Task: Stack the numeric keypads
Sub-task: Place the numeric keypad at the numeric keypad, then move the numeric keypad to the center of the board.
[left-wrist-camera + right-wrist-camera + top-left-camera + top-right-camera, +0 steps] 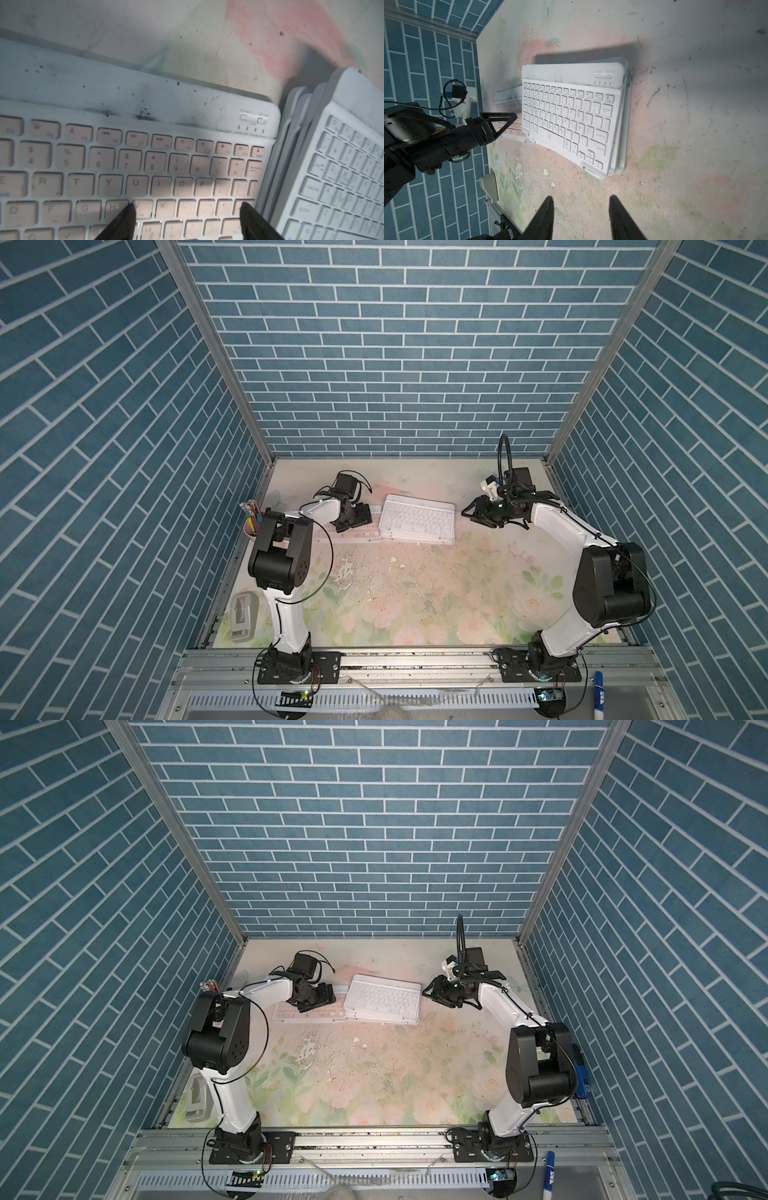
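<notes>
**Setting.** Booth with blue brick-pattern walls. The bench (pixel 415 597) is covered in a worn pastel floral sheet, flaked and speckled.

**Item 1, stack of keypads** (pixel 417 526). Far middle of the bench. A white-keyed keypad (pixel 566 116) lies on top, face up. Several white frames sit slightly fanned beneath it; their number cannot be counted.

**Item 2, pink-keyed keypad** (pixel 145 158). Flat on the bench, face up, on the left arm's side of the stack. Its end is close against the stack, but whether they touch cannot be told. It is the only keypad seen off the stack.

**Item 3, left claw** (pixel 187 205). Pointing down over the pink keys, jaws spread, nothing pinched. Tip contact with the keys is unclear.

**Item 4, right claw** (pixel 581 197). Near the stack's opposite side and apart from it, above bare bench. Jaws spread, empty.

**Sundries.** Cup of pencils (pixel 250 522) at the bench's left edge. Blue marker (pixel 599 691) on the front rail.

**Step in hand (judged).** Pick-up of the last loose keypad by the left arm.

**Next move calls for.**
- A hold on a thin body lying flush, probably by working a finger under one edge.
- Then a lift across, laying it square on the white-keyed top without nudging the fanned frames.
</notes>
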